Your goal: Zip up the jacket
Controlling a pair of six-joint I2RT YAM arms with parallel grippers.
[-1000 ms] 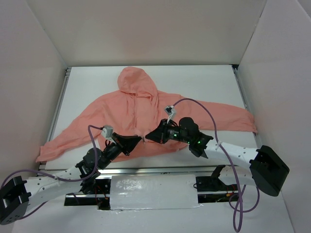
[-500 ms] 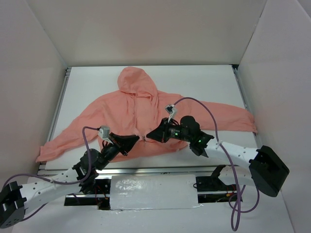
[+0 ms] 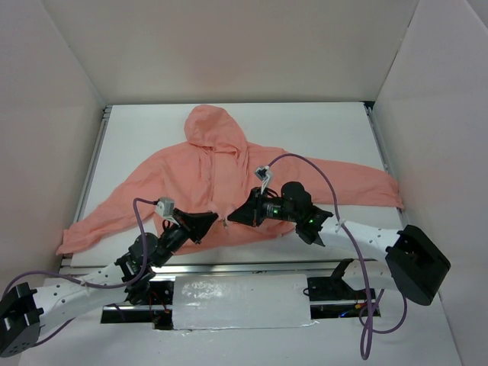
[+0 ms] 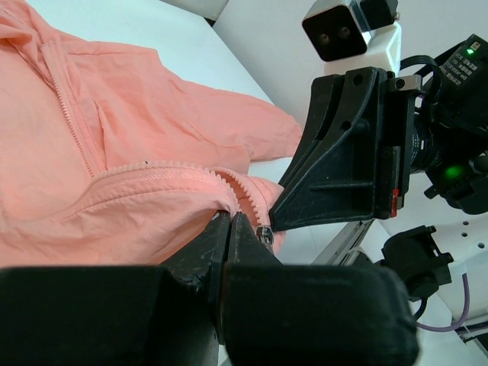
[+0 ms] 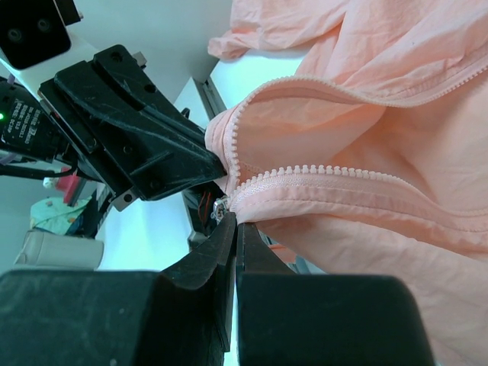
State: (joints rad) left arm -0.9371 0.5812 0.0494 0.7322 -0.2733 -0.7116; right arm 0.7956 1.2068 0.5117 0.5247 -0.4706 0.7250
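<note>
jacket: salmon-pink soft hooded jacket (image 3: 200, 174), flat, zipper (image 5: 320, 169) undone
left gripper (image 4: 231, 223): pinching one hem corner, prob steadying it
right gripper (image 5: 231, 223): pinching the other corner, lining up the ends i guess

Jacket (image 3: 206, 175) is reading as thin matt cloth, finely creasing. Zipper teeth (image 5: 320, 171) are looking like pale moulded plastic with a slight sheen. Left gripper (image 4: 231, 219) and right gripper (image 5: 235, 226) are showing matt black plastic, faintly grainy. Table (image 3: 305, 130) is looking smooth, matt white.
</note>
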